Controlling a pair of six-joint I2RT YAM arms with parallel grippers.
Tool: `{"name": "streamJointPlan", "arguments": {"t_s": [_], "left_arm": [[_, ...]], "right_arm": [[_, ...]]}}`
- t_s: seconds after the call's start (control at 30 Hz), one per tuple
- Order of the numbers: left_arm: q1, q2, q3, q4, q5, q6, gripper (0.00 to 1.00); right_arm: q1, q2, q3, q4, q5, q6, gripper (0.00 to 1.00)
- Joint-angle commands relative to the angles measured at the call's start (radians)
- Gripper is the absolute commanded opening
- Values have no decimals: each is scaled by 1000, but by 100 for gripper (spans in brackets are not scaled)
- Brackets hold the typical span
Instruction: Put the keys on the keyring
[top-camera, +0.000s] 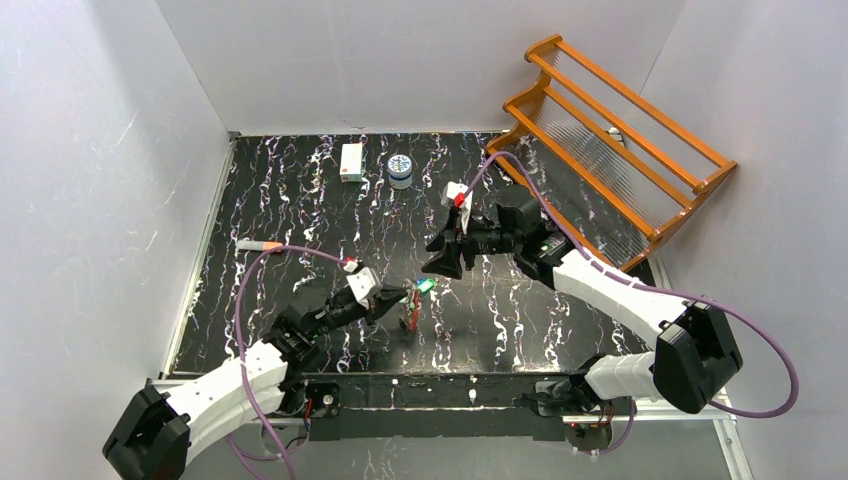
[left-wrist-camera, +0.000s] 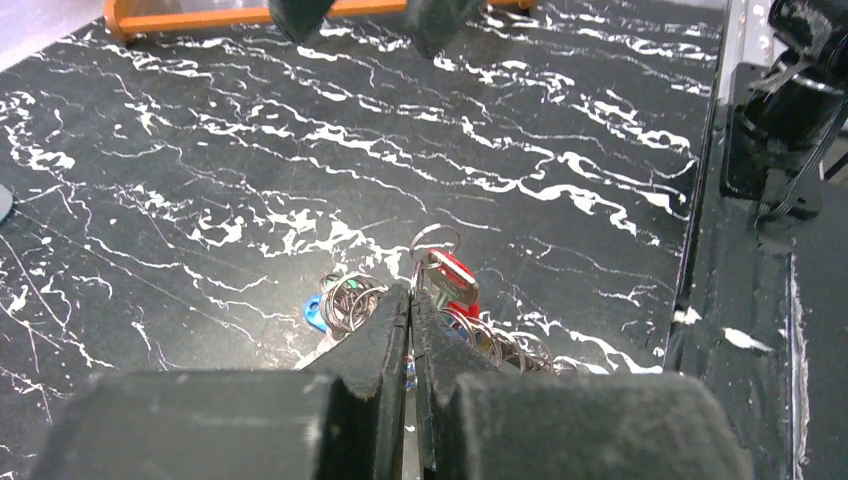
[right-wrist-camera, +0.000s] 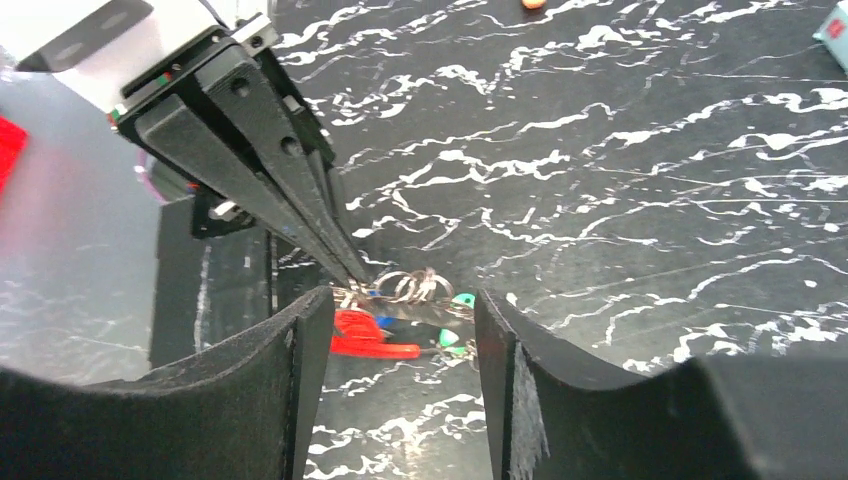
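Observation:
The keyring (top-camera: 412, 305) is a bunch of linked silver rings (left-wrist-camera: 350, 298) carrying keys with a red cap (left-wrist-camera: 455, 280) and a blue cap (left-wrist-camera: 315, 312). My left gripper (left-wrist-camera: 410, 295) is shut on the bunch, holding it well above the black marbled table (top-camera: 300, 200). In the right wrist view the rings (right-wrist-camera: 410, 285), the red key (right-wrist-camera: 375, 335) and a green cap (right-wrist-camera: 462, 300) hang from the left fingers (right-wrist-camera: 290, 190). My right gripper (right-wrist-camera: 400, 305) is open, close to the bunch, holding nothing. From above, the right gripper (top-camera: 445, 262) sits just behind and right of the left gripper (top-camera: 400, 297).
An orange wooden rack (top-camera: 620, 140) leans at the back right. A white box (top-camera: 351, 161) and a small round tin (top-camera: 401, 170) stand near the back wall. A thin orange-tipped object (top-camera: 258, 244) lies at the left. The black frame rail (top-camera: 450, 390) runs along the near edge.

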Motion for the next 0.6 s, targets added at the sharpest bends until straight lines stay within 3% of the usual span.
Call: {"name": "streamJointPlan", "arguments": {"t_s": [0.0,0.27,0.4,0.57], "left_arm": [[-2,-22,-30,224,-13,-61,0],[-2,-11,-33,248,-22,-97,0],[-2,-3,-32,248,-24,-99,0],[-2,3,-29,248,-19,-99,0]], "right_arm": [[-4,5,-3,97,-126,109,60],[14,33,13,86,-154,122,57],[66,61,61,-27,-90,52,50],[110,78,96,-91,15,-3,48]]}}
